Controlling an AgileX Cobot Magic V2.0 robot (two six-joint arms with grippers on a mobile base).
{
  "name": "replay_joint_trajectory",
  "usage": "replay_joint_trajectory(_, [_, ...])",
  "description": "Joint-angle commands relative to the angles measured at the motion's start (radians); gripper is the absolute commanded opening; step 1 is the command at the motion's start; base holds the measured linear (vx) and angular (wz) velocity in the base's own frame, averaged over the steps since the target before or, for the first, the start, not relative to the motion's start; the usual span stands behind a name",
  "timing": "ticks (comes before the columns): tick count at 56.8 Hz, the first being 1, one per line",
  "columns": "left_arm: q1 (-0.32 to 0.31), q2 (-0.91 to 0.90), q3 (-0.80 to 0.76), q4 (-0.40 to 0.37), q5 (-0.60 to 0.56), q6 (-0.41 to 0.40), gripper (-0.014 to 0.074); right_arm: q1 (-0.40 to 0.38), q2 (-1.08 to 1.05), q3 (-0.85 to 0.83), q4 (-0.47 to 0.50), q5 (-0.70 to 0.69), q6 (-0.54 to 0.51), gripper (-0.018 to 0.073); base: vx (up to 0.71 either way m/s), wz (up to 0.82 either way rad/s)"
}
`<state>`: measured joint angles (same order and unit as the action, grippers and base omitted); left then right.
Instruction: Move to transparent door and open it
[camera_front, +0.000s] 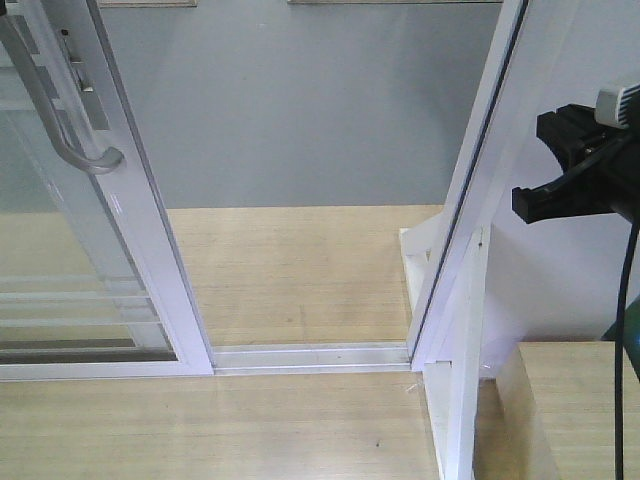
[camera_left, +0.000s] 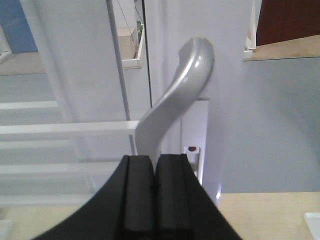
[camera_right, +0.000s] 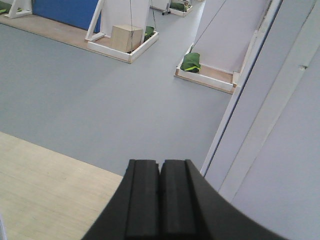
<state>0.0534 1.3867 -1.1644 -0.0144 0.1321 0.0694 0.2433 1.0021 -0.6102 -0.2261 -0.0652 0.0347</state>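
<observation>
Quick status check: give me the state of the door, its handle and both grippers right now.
transparent door: slid left, doorway open to the floor track
pull handle: ungrasped, just ahead of the left gripper
left gripper: shut, holding nothing
right gripper: shut, holding nothing, aimed at the grey floor

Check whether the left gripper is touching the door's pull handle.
Cannot tell. In the left wrist view the shut left gripper sits right below the pull handle, overlapping its lower end, but no contact or gap shows plainly.
</observation>
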Motion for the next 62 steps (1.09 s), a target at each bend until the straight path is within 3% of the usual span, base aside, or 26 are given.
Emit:
replay_joint_trajectory(1, [-0.026, -0.092, 0.051, -0.018, -0.113, -0.003, 0.0, -0.006, -0.009, -0.03, 0.005, -0.074, 0.012, -0.0001, 0.0, 0.0])
replay_joint_trajectory(11, [-0.086, -0.25, 0.262, -0.018, -0.231, -0.002, 0.0, -0.006, -0.022, -0.03, 0.019, -0.072, 0.015, -0.0001, 0.0, 0.0])
replay_joint_trajectory(24, [-0.135, -0.493, 0.509, -0.018, -0.233, -0.006, 0.0, -0.006, -0.184, -0.03, 0.029, 0.085, 0.015, -0.0001, 0.0, 0.0])
replay_joint_trajectory(35, [-0.187, -0.761, 0.679, -0.018, -0.098, -0.008, 0.0, -0.006, -0.432, 0.002, 0.03, 0.293, 0.015, -0.0002, 0.0, 0.0])
replay_joint_trajectory(50, [-0.215, -1.074, 0.784, -0.093, 0.074, 0.003, 0.0, -0.006, -0.771, 0.188, 0.026, 0.372, 0.07, -0.0002, 0.0, 0.0])
replay_joint_trajectory(62, [-0.215, -1.16, 0.817, -0.098, 0.113, 0.03, 0.0, -0.006, -0.818, 0.211, 0.022, 0.389, 0.062, -0.0001, 0.0, 0.0])
